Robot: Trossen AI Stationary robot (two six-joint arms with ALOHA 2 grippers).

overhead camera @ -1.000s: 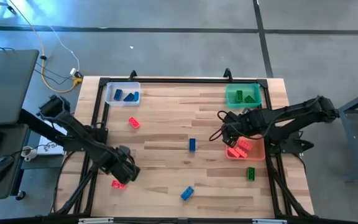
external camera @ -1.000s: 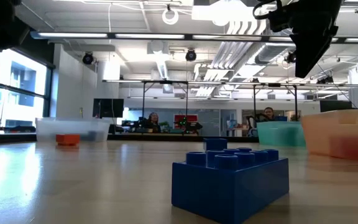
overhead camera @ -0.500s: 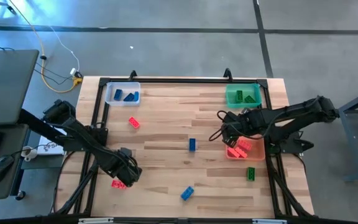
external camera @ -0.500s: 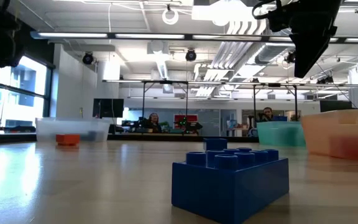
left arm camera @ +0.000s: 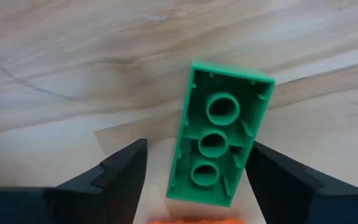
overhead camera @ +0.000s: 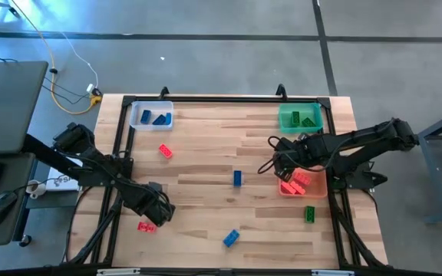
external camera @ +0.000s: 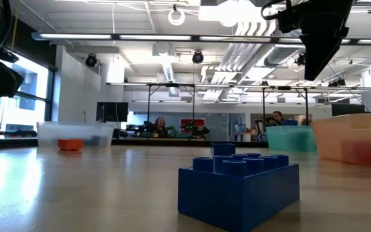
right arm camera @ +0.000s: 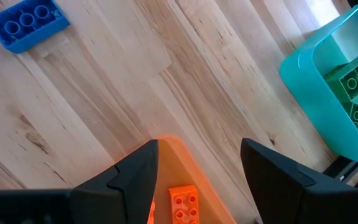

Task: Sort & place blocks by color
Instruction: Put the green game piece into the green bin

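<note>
Left wrist view shows a small green studded plastic brick lying hollow side up on the wooden counter, between the left jaws. They are spread, with a gap on either side of the brick, so nothing is pinched yet. That spot is far across the counter from the orange square plastic bin, and a small red-orange plastic brick lies just beside it.

The step in hand looks like picking up this green brick. It sits skewed between the jaws and nearer one of them, so they should be squared to its long sides and centred before closing, or the brick may twist out. The neighbouring red-orange brick should stay clear of the grip.

The right jaws hang spread and empty over the orange bin's corner, next to the green square plastic bin, waiting.
</note>
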